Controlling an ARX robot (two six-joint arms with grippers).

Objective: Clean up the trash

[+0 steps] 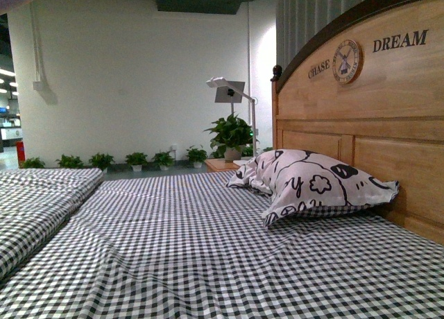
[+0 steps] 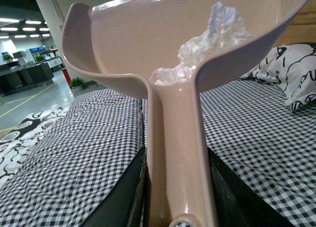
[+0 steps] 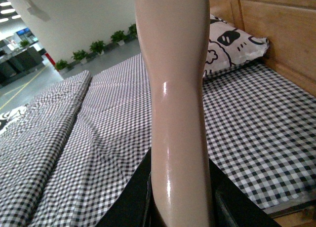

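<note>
- The words "CHASE" and "DREAM" were read on the wooden headboard (image 1: 361, 118), set either side of a round windmill emblem (image 1: 347, 61).
- No other writing could be made out.
- A pillow (image 1: 316, 184) printed with black doodles was seen lying on the checked sheet (image 1: 194, 249), close against the headboard.
- Neither arm was shown in the front view.
- In the left wrist view, the pink dustpan (image 2: 148, 44) was held up above the bed by its handle, which was clamped between the dark fingers (image 2: 123, 197) of the left gripper (image 2: 177, 197).
- The trash (image 2: 212, 39), a crumpled white wad, was seen lying inside the dustpan's scoop, down towards the handle.
- In the right wrist view, a pink handle (image 3: 175, 89) was gripped between the two fingers of the right gripper (image 3: 180, 197); the tool's head was out of frame.
- Potted plants (image 1: 139, 159) were lined along the far white wall.
</note>
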